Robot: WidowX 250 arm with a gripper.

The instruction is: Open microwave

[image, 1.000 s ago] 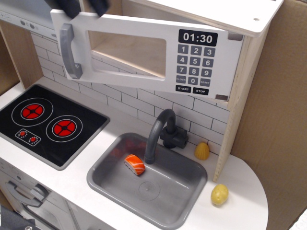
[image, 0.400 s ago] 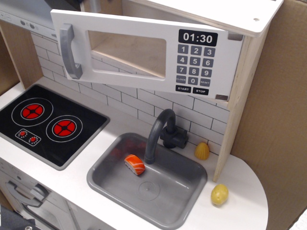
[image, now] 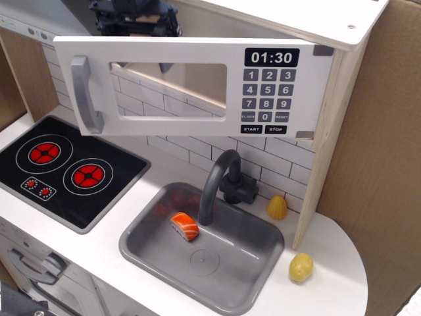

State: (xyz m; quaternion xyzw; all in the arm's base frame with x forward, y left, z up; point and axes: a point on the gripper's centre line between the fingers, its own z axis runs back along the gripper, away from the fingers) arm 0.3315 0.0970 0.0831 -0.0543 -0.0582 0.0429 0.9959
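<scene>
One dark gripper (image: 135, 16) is all I can see of my arm, up at the top edge behind the swung-out door (image: 191, 87), and I cannot tell whether its jaws are apart or together, since only a dark block of hardware shows above the door's upper rim. It seems to sit just behind the door, near its handle end, but I cannot say if it touches anything. Below and in front of it, the microwave (image: 276, 85) hangs at the top of the toy kitchen, in a pale wood casing, above the tiled back wall (image: 197, 141) and the sink (image: 204, 247). Its white door stands ajar, hinged on the right, with the left edge pulled forward; through the clear window (image: 172, 89) I see the tiles and the wooden inside. A grey vertical bar handle (image: 84, 93) sits on the door's left side, and on the right a black display reads 01:30 over a keypad (image: 265, 99). Further out, a curved grey tap (image: 217, 184) rises over the sink, where a piece of salmon sushi (image: 185, 226) lies. A black hob (image: 62, 168) with two red rings lies to the left. Two yellow toy foods rest on the white counter (image: 329, 276) at right, one (image: 277, 207) by the wall, one (image: 301, 267) nearer me.
</scene>
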